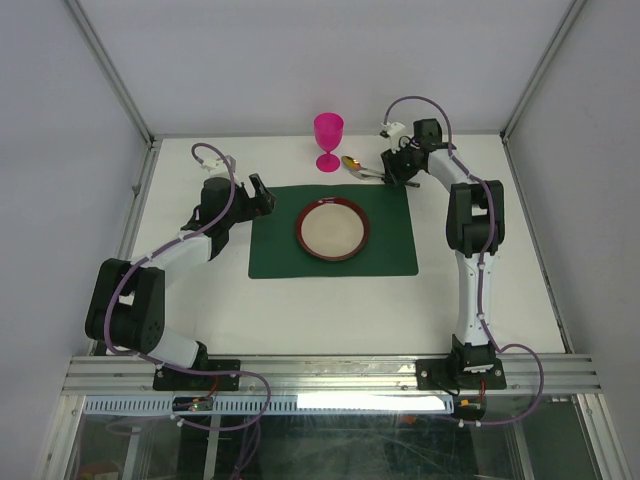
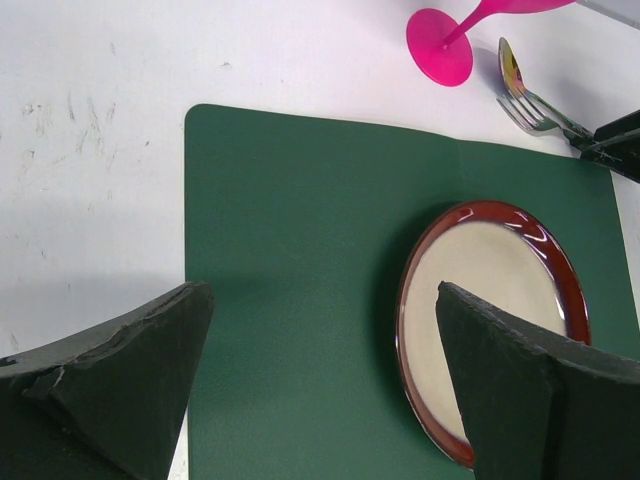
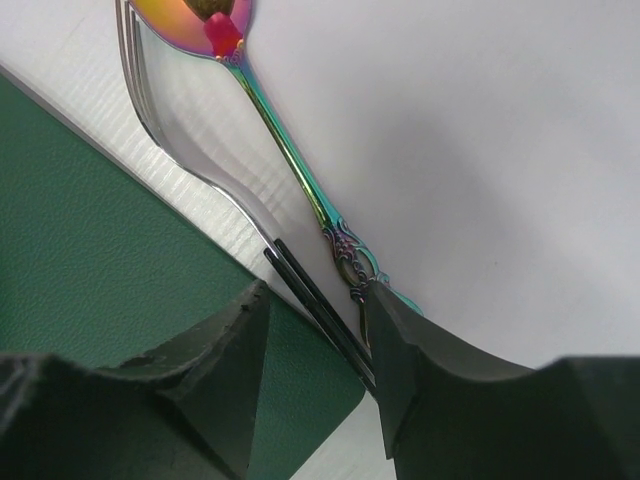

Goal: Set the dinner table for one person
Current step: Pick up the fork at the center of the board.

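I could read no text, label, brand, number or sign: none on the bench [image 1: 300, 310], placemat [image 1: 275, 250], plate [image 1: 333, 230] or goblet [image 1: 329, 130].

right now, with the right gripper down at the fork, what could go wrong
The right gripper straddles the fork handle, but the spoon lies right beside it: closing may pinch or drag both. The pink goblet stands close by; a lifted fork swinging toward it could tip it.

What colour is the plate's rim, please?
The plate's rim is dark red, clearest in the left wrist view.
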